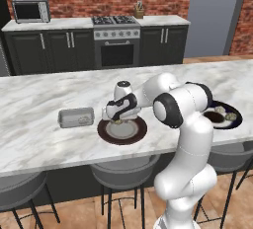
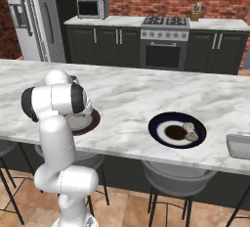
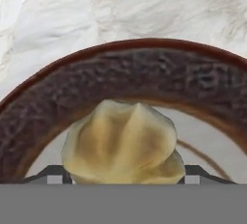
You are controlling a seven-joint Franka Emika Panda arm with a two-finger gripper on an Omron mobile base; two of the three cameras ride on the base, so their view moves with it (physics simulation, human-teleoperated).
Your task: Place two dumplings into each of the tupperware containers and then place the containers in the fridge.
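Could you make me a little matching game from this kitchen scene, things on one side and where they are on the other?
Things:
1. dumpling
2. plastic box
3. microwave
4. blue-rimmed plate

Places:
A. on the back counter, left of the stove
B. on the brown-rimmed plate, between the gripper jaws
C. on the island, holding two dumplings
D. on the island, left of the brown-rimmed plate

Pairs: 1-B, 2-D, 3-A, 4-C

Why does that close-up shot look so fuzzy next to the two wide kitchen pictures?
In the hand view the camera sits almost against the dumpling, so it and the brown plate rim look soft and blown up; the left and right base views stand back, evenly lit, with only faint shadows on the marble counter.
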